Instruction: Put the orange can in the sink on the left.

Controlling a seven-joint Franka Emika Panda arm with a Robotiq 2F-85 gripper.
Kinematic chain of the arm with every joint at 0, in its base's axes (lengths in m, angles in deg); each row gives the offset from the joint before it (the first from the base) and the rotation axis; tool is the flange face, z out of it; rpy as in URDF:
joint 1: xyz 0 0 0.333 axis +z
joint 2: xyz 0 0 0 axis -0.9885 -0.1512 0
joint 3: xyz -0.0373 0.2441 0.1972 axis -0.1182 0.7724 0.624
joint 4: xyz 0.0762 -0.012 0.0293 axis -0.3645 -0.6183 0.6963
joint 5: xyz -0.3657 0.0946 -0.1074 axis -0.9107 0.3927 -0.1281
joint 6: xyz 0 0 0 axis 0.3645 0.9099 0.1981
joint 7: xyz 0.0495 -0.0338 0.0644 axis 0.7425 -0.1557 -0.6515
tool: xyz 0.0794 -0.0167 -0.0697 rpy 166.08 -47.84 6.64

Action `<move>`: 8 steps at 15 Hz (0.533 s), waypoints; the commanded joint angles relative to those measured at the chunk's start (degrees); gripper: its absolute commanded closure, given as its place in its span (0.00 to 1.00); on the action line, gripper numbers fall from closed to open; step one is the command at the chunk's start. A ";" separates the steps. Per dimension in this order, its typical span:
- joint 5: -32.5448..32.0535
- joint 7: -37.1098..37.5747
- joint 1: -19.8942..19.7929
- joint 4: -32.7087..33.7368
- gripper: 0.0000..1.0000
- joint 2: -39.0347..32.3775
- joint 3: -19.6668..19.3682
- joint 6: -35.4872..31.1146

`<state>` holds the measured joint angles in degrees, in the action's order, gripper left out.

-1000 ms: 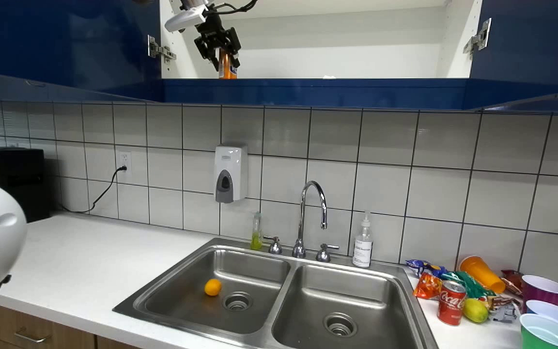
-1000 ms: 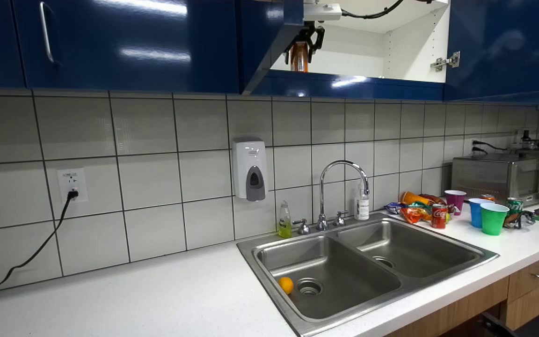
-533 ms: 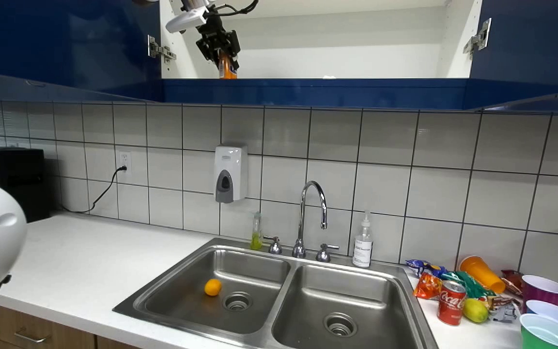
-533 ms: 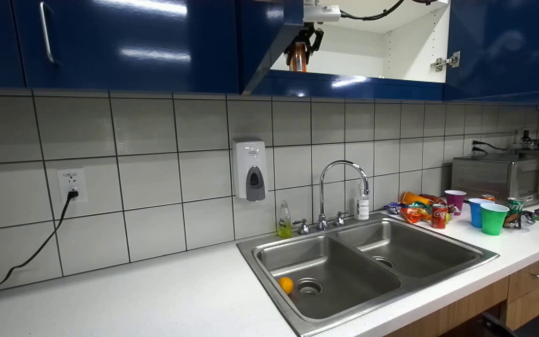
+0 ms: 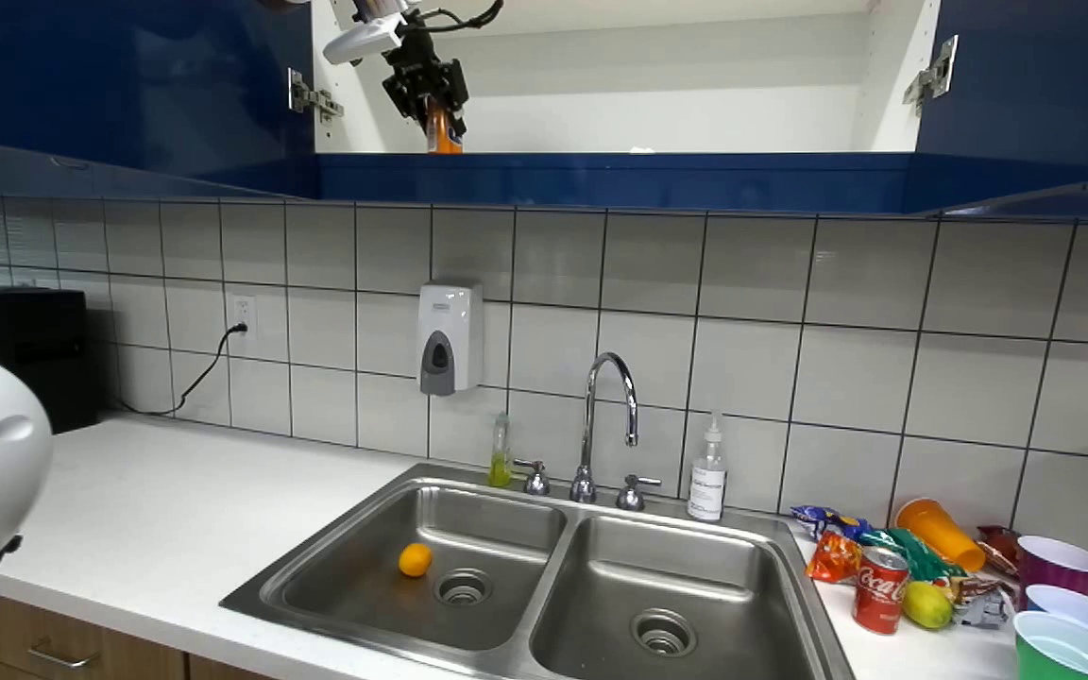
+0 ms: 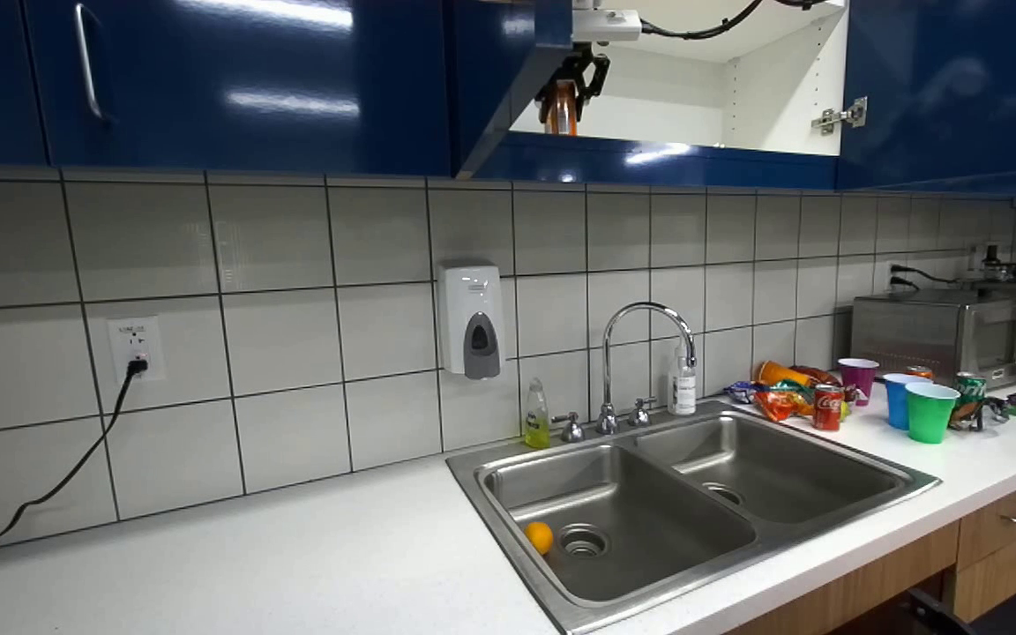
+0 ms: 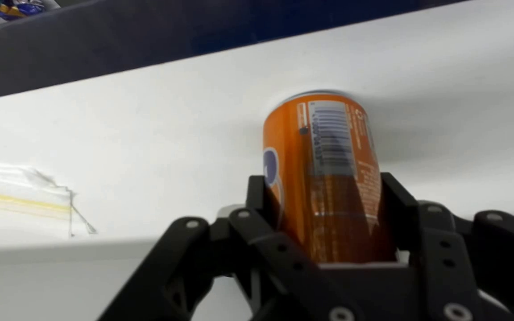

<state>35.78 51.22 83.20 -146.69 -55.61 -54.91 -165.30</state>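
The orange can [image 7: 324,138] stands upright on the white shelf inside the open upper cabinet. It also shows in both exterior views [image 5: 445,140] [image 6: 561,113], its base partly hidden by the shelf's front edge. My gripper [image 7: 321,185] comes down over it from above, with its black fingers [image 7: 397,203] pressed against both sides of the can. The can's top is hidden in the gripper. The steel sink has two basins below the cabinet. The left basin [image 5: 365,604] holds an orange fruit [image 5: 415,560] beside its drain; it also shows in an exterior view [image 6: 640,538].
The blue cabinet lip [image 5: 615,181] runs along the shelf front, and an open door [image 6: 508,88] stands left of the gripper. A faucet [image 5: 591,425] rises behind the sink. A soap dispenser [image 5: 450,338] hangs on the wall. Cups, wrappers and a red can [image 5: 880,590] lie right.
My gripper's fingers have closed in on the orange can from a wider stance. The can has shifted very slightly. Over the last half second nothing visibly moves.
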 commanded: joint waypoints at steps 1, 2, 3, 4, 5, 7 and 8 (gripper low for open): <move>-1.85 1.92 0.48 1.26 0.62 0.46 0.13 0.42; -2.00 2.09 0.54 1.30 0.62 0.65 0.14 0.45; -2.12 2.17 0.60 1.34 0.62 0.85 0.15 0.51; -2.23 2.27 0.67 1.45 0.62 0.95 0.16 0.57; -2.38 2.39 0.74 1.51 0.62 1.12 0.17 0.61; -2.61 2.63 0.85 1.54 0.62 1.51 0.18 0.57; -2.79 2.71 0.91 1.62 0.62 1.64 0.19 0.65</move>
<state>35.20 51.92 83.64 -145.93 -54.82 -54.88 -165.30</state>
